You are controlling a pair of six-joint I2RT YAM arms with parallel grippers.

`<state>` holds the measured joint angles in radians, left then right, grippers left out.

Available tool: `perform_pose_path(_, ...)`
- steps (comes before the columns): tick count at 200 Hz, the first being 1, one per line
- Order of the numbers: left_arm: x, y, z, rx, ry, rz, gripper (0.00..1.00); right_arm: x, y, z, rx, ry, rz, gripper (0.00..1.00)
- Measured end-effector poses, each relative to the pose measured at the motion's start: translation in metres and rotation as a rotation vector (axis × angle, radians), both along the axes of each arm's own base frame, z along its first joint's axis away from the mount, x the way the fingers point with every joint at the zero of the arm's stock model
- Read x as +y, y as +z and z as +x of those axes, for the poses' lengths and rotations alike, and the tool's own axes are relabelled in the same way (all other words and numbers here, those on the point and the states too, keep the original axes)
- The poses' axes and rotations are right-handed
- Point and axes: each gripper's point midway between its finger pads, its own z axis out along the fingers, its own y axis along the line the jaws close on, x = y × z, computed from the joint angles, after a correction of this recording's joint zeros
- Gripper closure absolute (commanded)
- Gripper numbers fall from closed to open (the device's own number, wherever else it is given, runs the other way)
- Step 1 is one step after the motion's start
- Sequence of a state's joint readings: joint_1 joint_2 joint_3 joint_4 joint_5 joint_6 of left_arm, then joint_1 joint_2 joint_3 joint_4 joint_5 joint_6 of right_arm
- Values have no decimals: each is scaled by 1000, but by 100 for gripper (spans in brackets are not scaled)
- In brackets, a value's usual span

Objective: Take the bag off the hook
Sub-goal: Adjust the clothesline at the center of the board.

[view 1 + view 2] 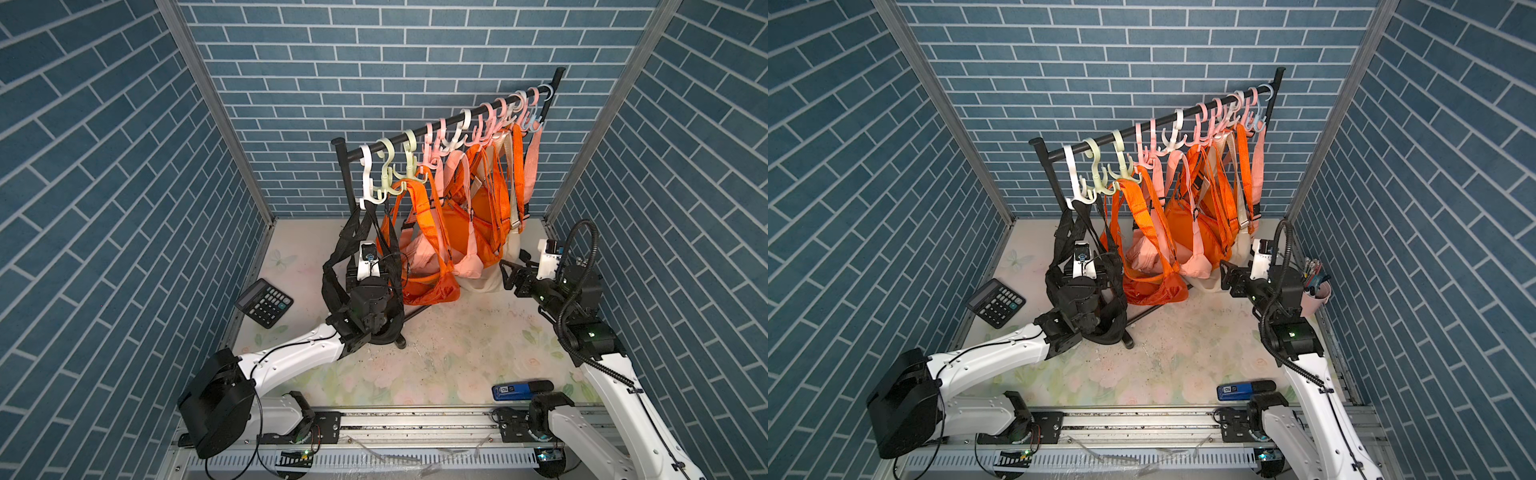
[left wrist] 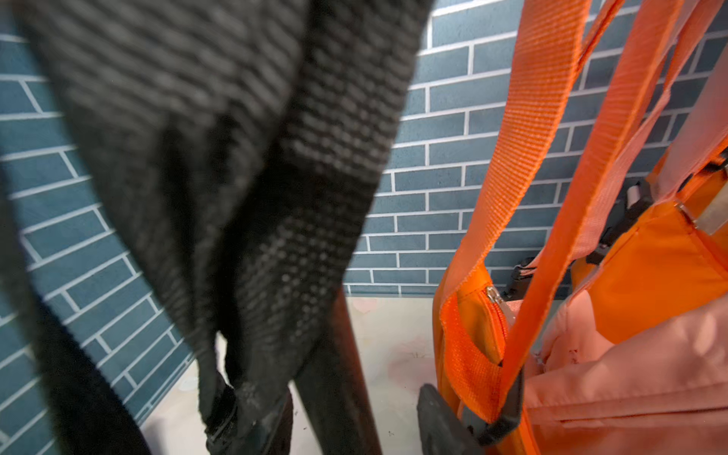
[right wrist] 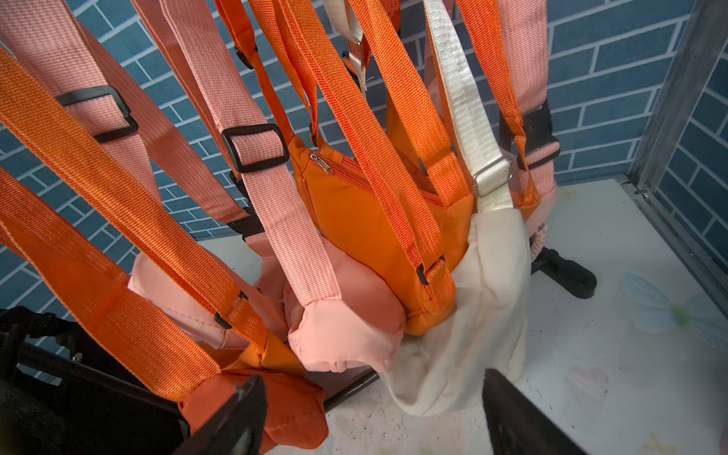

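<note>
**A:** how far along is the bag [image 1: 1115,318] thing?

**B:** not done imo; the black strap [image 1: 356,226] hangs on the white hook [image 1: 365,178] at the end of the rail [image 1: 449,118]; the bag itself sags low, draped round the left wrist, close to the surface [image 1: 457,332]; I'd say just the end is left: leave the loop on the hook, then draw the left hand clear.

**A:** do the left fingers [image 2: 439,427] have it?

**B:** can't tell; in the wrist view the strap is a blurry black mass right against the lens; one finger pokes in at the edge, the other is buried behind webbing; pinching or just brushing, no idea; both top views hide them under the wrist. The right fingers [image 3: 244,413] are spread wide, nothing between them, parked near the cream bag [image 3: 472,315] and the orange bags [image 3: 354,205].

**A:** anything else murky?

**B:** how the loop sits on the hook's prong is too small to read; whether the bag's bottom touches the surface, can't tell either.
</note>
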<state>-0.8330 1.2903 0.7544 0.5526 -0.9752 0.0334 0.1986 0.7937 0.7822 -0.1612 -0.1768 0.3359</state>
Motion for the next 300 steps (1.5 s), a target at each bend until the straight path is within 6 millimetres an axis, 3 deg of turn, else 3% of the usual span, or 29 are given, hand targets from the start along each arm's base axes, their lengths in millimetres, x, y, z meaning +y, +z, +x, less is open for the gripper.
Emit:
perform_pose_path(25,3,0,3,-4,8,0,70,0,-1,0,2,0,0,15)
perform_pose_path(50,3,2,8,-20,-6,-19,75,0,-1,1,5,1,-1,15)
perform_pose_path(72,4,6,14,-53,-13,-106,92,1,-1,1,5,3,0,15)
perform_pose_path(89,9,9,21,-61,-2,-133,97,1,-1,1,5,3,0,15)
perform_pose_path(166,40,3,47,-8,-65,-184,100,2,-2,2,14,10,1,15)
perform_pose_path(227,74,4,78,49,-213,-187,100,3,4,6,7,10,2,15)
perform_pose_path(300,91,9,131,80,-402,-197,100,4,0,11,25,11,-1,15)
